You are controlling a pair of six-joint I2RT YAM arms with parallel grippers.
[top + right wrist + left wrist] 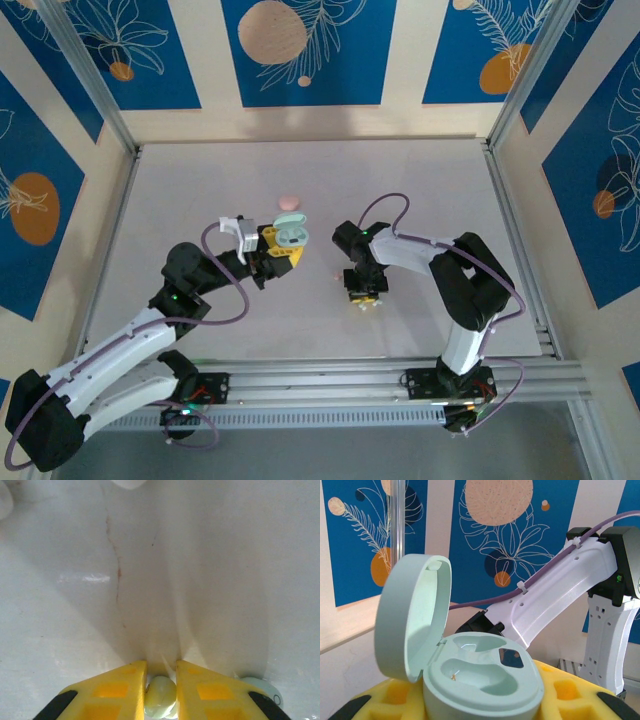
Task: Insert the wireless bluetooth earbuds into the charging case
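Right end effector [161, 668] part open around a pale mint earbud [161, 696], down at the table [210, 580], right of the open case [485, 680] clamped in left end effector [281, 247]. Probably featherlight, hard, slick; best gripped gently across rounded body.

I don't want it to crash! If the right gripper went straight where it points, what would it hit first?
Probably the white table, close beneath the right gripper and its mint earbud.

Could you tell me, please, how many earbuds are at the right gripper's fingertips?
2. One mint earbud is between the right gripper's fingers; a second pale earbud lies on the table just beside it. Others may be hidden.
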